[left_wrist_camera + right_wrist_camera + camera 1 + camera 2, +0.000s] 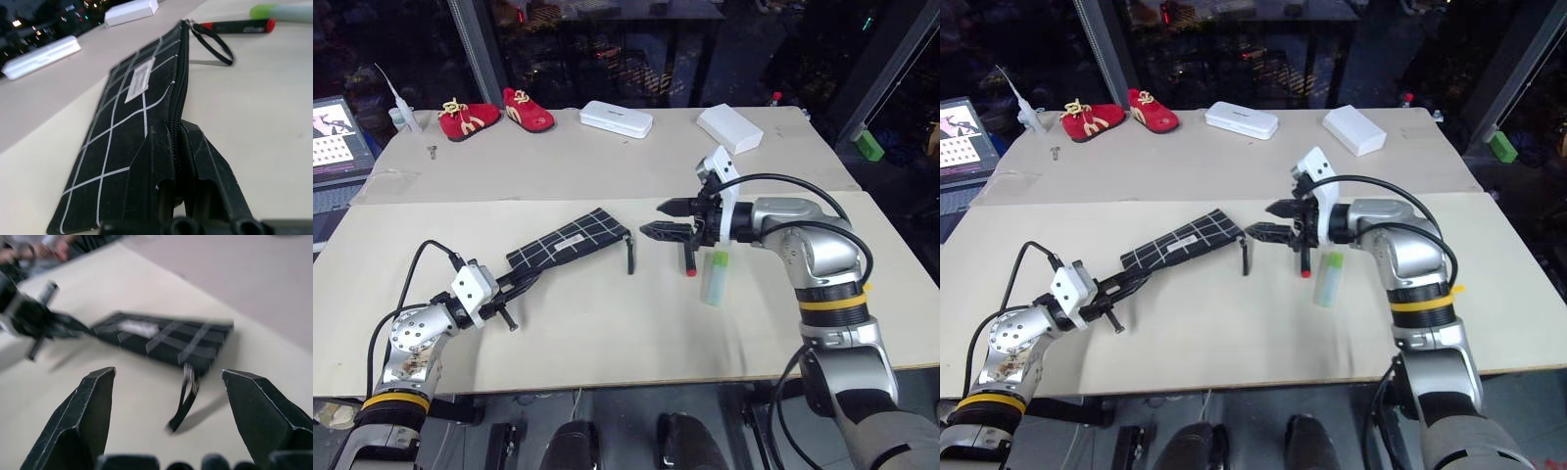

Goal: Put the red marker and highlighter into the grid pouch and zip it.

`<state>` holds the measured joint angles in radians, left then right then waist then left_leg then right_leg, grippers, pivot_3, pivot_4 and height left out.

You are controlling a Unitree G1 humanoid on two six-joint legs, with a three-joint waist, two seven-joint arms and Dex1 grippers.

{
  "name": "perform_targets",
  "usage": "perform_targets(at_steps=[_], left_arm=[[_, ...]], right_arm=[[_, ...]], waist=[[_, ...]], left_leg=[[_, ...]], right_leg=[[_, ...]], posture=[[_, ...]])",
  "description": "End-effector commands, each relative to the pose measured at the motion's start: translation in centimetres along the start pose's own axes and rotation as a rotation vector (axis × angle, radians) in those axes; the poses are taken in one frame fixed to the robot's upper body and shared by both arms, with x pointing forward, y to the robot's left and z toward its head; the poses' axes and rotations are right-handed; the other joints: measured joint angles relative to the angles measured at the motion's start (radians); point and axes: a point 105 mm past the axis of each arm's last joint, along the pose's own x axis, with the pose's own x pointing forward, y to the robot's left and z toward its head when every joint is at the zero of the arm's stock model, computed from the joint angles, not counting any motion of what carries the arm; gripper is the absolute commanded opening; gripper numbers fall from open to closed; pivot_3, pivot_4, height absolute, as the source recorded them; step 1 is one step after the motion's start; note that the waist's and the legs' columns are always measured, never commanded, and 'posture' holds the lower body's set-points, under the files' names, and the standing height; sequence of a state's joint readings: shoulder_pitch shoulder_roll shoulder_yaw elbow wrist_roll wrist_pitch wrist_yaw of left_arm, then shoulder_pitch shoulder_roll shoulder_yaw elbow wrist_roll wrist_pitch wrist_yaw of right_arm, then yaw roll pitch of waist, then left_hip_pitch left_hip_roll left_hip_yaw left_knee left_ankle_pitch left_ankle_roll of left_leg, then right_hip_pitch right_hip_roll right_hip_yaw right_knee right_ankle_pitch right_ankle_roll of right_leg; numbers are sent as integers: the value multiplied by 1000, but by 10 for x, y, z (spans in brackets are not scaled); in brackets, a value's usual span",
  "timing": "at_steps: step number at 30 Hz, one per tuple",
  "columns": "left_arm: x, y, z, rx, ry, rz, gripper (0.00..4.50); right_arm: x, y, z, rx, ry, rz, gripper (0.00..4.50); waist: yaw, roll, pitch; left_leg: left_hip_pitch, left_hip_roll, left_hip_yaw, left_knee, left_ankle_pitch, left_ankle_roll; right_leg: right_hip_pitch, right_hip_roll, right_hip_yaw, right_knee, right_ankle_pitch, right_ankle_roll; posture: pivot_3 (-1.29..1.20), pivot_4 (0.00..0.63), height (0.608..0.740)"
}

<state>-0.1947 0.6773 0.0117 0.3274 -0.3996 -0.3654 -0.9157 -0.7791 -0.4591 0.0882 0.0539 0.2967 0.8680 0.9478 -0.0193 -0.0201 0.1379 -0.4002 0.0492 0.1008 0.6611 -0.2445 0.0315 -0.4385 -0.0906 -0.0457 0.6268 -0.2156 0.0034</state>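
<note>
Between the left gripper's [522, 285] closed fingers [195, 161] sits the near end of the flat black fabric grid pouch [570, 238] with white lines, pinched at its zipper edge. Right gripper [664, 219] hangs above the table [607, 323], fingers [88, 411] spread wide, holding nothing; pouch's black pull cord [185, 401] lies ahead between them. Slim red marker [690, 257] and pale green-capped highlighter [716, 277] lie just below and behind those fingers, side by side.

A pale beige bench [607, 323] fills the middle of the frame, a seam running across it; dark glass panels [607, 49] with metal frames span the top; a lit screen [335, 132] sits at upper left.
</note>
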Motion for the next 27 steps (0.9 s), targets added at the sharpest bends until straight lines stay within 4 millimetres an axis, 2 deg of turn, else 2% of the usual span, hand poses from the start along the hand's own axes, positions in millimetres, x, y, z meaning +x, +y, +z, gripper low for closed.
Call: perform_targets(at_steps=[1, 8, 10, 15, 21, 25, 27], left_arm=[[1, 6, 12, -16, -24, 20, 0], [-2, 7, 2, -17, 26, 17, 0], [-1, 4, 2, -18, 25, 13, 0], [2, -3, 1, -23, 19, 6, 0], [4, -7, -1, -24, 19, -1, 0], [6, -7, -1, -27, 14, -1, 0], [7, -7, -1, -29, 11, -2, 0]], right_arm=[[12, -1, -9, -3, 38, -68, 3828], [37, -12, -15, 35, 61, -188, 3828], [42, -18, -22, 26, 94, -229, 3828], [59, -14, -32, 17, 131, -215, 3828], [72, -17, -35, 14, 142, -214, 3828], [74, -21, -35, -3, 139, -222, 2790], [74, -20, -35, -10, 134, -212, 1983]], waist=[[-1, 0, 0], [1, 0, 0], [2, 0, 0], [2, 0, 0], [-1, 0, 0], [-1, 0, 0], [-1, 0, 0]], left_leg=[[1, 0, 0, 0, 0, 0], [0, 0, 0, 0, 1, -1], [-1, 0, 1, 0, 1, -1], [-1, 0, 5, 0, 0, 0], [0, 0, 7, 0, 0, 0], [0, 0, 8, 0, 0, 0], [0, 0, 8, 0, 0, 0]], right_leg=[[0, 0, 0, 1, 0, 0], [0, 1, 1, 1, 0, 0], [0, 0, 1, 0, 0, 0], [0, 0, 0, -1, 0, 0], [0, 1, 1, 0, 0, 0], [0, 0, 1, 0, 0, -1], [0, 0, 1, 0, 0, 0]], posture=[[0, 150, 740], [0, 150, 740], [0, 150, 740], [0, 150, 740], [0, 150, 740], [0, 150, 740], [0, 150, 740]])
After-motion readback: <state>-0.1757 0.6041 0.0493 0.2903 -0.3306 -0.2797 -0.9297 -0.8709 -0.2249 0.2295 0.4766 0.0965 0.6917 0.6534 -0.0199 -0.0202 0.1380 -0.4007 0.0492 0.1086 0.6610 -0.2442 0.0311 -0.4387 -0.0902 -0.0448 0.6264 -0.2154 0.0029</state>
